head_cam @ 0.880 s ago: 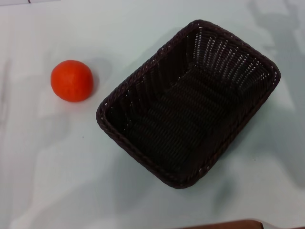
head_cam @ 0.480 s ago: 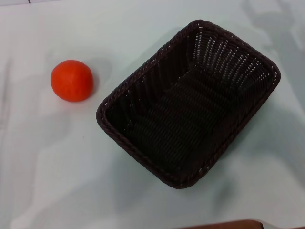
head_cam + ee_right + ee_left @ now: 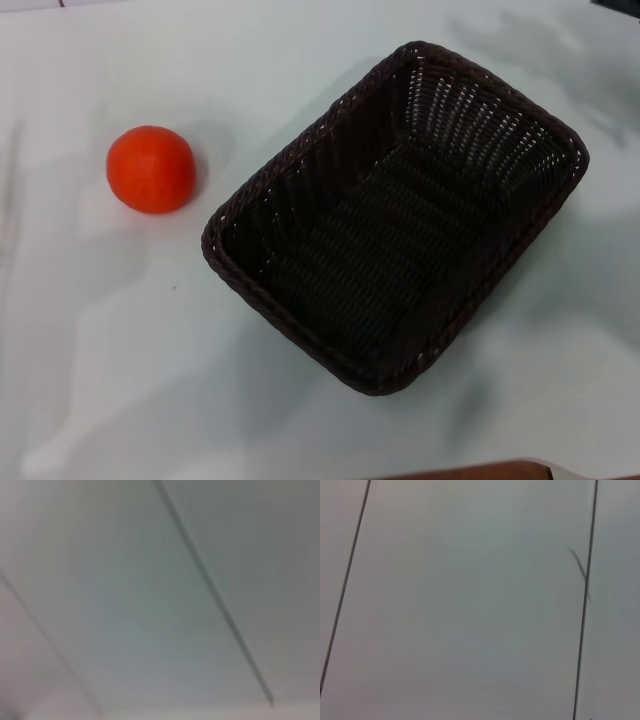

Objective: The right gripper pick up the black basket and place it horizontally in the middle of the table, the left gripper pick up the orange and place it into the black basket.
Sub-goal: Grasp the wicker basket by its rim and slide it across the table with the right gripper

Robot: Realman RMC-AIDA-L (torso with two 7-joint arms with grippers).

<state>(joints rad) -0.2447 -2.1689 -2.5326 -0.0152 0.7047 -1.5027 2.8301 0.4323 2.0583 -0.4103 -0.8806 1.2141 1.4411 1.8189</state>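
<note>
Head view first: the black basket sits on the table, right of centre, open side up and turned at an angle, so its long sides run diagonally — one short end points toward the far right, the other toward the near left. You can see the woven floor and the sloping walls, and nothing is in it. The orange is out on the tabletop to the basket's left, near it but clearly apart, with bare table between the fruit and the braided rim. Soft shadows fall across the pale surface around both. Just the dark tip of the right gripper shows up in this view, at the far right corner; there's also a brownish edge along the near side that I can't identify.

Left wrist view: only a pale flat surface with two thin dark lines running across it. No fingers, no basket, no fruit — so the left gripper's state can't be told here.

Right wrist view: same deal, a blurry pale surface crossed by a couple of dark slanted lines. The right gripper isn't visible either, so no call on its grip.
</note>
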